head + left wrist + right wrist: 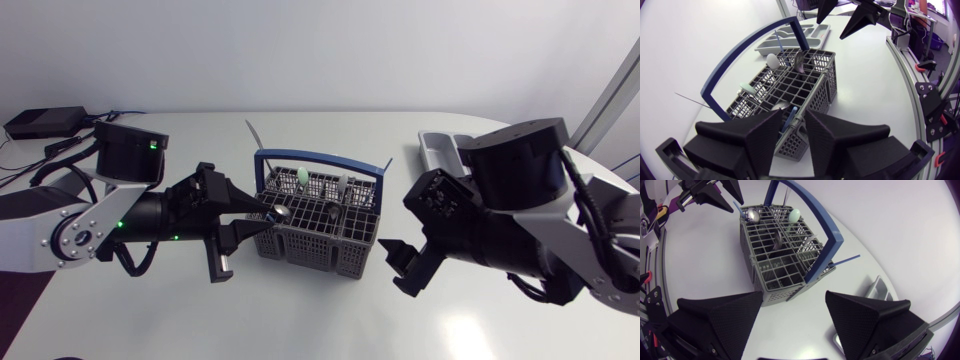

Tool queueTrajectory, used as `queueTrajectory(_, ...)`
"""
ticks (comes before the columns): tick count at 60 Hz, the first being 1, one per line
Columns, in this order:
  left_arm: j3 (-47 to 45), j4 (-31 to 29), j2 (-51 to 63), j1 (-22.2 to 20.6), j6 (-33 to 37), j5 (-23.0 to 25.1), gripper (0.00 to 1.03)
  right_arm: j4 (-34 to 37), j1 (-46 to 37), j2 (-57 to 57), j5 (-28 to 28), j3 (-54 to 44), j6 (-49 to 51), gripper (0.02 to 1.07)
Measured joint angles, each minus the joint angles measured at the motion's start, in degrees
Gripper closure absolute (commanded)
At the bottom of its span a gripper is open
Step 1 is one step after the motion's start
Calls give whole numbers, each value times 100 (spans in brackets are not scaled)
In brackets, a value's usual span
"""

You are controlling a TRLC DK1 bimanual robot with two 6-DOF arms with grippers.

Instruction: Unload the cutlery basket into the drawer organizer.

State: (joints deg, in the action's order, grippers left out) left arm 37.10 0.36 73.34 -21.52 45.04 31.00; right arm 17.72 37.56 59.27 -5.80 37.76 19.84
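Note:
The grey cutlery basket point(330, 250) with a blue hoop handle point(315, 156) stands mid-table. My left gripper point(264, 219) is at its left corner, open narrowly. In the left wrist view point(794, 114) a blue utensil handle point(790, 120) rises between the fingers beside a metal spoon bowl point(780, 105); I cannot see that both fingers touch it. Other spoons stand in the basket's cells point(794, 215). My right gripper point(403, 268) hangs open and holding nothing, just right of the basket point(752, 265). The grey drawer organizer point(437, 148) lies at the back right, partly hidden by my right arm.
A black box point(40, 122) with cables sits at the table's far left corner. A thin blue stick point(845, 260) pokes out of the basket on the organizer's point(875, 287) side. Bare white tabletop lies in front of the basket.

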Motion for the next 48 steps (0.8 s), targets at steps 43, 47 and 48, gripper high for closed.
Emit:
queueTrajectory(43,87,234,98,2,-22,-44,96,-15,0,63,0,0,125,17)
queueTrajectory(47,87,227,90,2,-24,-44,96,-15,0,66,0,0,125,17)
queueTrajectory(48,87,214,83,2,-24,-46,96,-15,0,63,0,0,125,17)
